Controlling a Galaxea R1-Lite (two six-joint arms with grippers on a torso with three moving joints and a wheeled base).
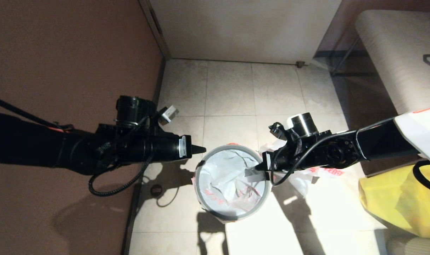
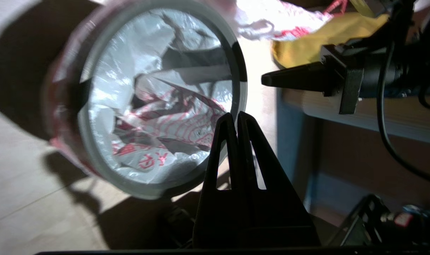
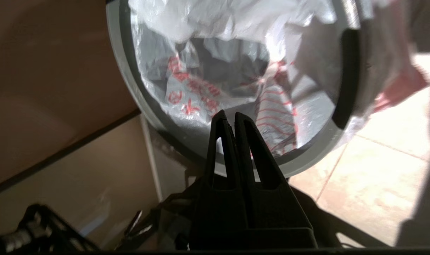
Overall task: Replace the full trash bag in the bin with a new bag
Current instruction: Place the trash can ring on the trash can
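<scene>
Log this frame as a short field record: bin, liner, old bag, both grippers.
bin: small round black wastebasket with grey hoop rim, upright on the tiled floor
liner: thin translucent white bag with red print, inside the bin, hem over the rim
old bag: white plastic bag with red print, on the floor beyond the bin's right side, mostly hidden by the right arm
left gripper: shut, empty, just outside the rim's left side
right gripper: shut, empty, at the rim's right side

Hard light on the floor tiles (image 1: 232, 88), long dark arm shadows; brown wall (image 1: 59, 53) dim; wrist views motion-blurred, glary.
</scene>
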